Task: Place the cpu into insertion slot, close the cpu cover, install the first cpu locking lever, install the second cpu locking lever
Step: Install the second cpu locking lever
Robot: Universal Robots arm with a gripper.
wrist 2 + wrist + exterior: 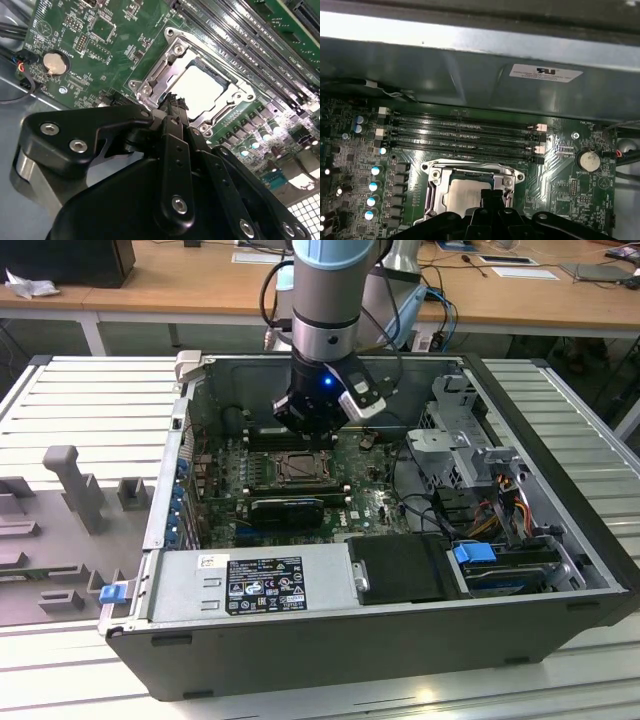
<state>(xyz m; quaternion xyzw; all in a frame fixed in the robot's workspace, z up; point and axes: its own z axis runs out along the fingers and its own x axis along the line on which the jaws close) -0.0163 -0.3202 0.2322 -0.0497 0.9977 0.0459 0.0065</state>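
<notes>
Jaws clenched over cpu (200,90) in insertion slot (436,175); exterior view: open computer case (560,540)

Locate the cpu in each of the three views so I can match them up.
Exterior view: the cpu sits mid-motherboard, just below the gripper.
Second wrist view: pale square inside the cpu cover, just beyond the gripper.
First wrist view: pale square below the memory slots.
Shared landmark: the coin battery, in both wrist views.

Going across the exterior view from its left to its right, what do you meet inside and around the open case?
Grey plastic fixture on the table → insertion slot under the gripper → silver drive cage.
</notes>
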